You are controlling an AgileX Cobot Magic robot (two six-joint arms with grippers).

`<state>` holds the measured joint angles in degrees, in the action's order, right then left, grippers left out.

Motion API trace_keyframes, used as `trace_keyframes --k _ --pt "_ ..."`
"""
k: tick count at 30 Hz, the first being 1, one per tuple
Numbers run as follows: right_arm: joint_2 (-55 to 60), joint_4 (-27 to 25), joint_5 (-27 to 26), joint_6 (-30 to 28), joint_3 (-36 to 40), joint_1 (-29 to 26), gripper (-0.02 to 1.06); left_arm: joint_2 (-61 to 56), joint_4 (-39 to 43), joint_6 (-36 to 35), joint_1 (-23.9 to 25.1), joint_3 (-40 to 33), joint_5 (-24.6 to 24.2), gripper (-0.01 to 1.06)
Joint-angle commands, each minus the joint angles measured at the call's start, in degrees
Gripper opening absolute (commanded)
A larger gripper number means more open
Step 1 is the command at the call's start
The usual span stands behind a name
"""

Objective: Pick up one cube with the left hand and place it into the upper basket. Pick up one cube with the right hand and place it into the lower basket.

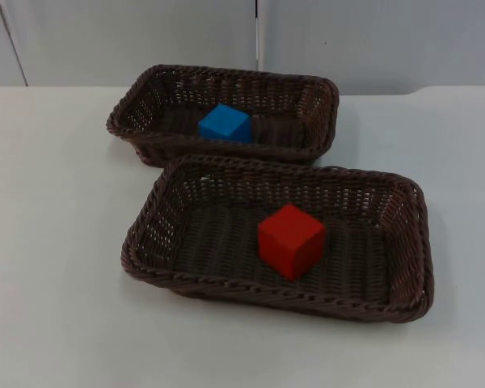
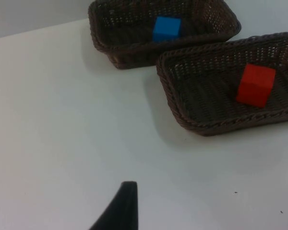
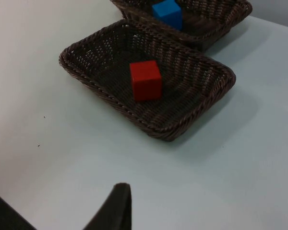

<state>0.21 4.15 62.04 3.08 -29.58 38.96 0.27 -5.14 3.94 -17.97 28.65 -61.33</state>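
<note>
Two dark brown wicker baskets sit on the white table (image 1: pixel 48 242), one behind the other and nearly touching along their long sides. The upper basket (image 1: pixel 311 101), nearer the grey partition wall (image 1: pixel 129 40), holds a blue cube (image 1: pixel 225 123) resting on its floor left of the middle. The lower basket (image 1: pixel 404 242), closer to the near edge of the table and set a little to the right, holds a red cube (image 1: pixel 290 240) standing near the centre of its floor, turned so one corner faces forward.

From the left wrist view, the left gripper's fingertip (image 2: pixel 119 208) hangs over bare table, well apart from both baskets. The right gripper's fingertip (image 3: pixel 113 208) likewise hangs over bare table, well apart from the lower basket. Only one dark fingertip of each gripper can be made out, so I cannot tell whether the jaws are released or clenched; nothing appears to be grasped.
</note>
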Motion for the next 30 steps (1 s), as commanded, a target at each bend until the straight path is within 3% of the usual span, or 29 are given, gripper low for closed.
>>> trace_keyframes --k 1,8,18,30 --pt "-0.2 -0.3 -0.3 -0.3 0.0 0.2 1.05 -0.3 -0.1 -0.4 0.0 -0.3 -0.2 1.05" --pt "-0.2 -0.3 -0.3 -0.3 0.0 0.2 1.05 -0.3 0.0 -0.4 0.7 -0.3 -0.2 1.05" --pt "-0.2 -0.3 -0.3 -0.3 0.0 0.2 1.05 -0.3 0.0 -0.4 10.0 -0.3 -0.2 1.05" --pt "-0.2 -0.3 -0.3 -0.3 0.0 0.2 1.05 -0.3 0.0 -0.4 16.5 -0.3 -0.2 1.05"
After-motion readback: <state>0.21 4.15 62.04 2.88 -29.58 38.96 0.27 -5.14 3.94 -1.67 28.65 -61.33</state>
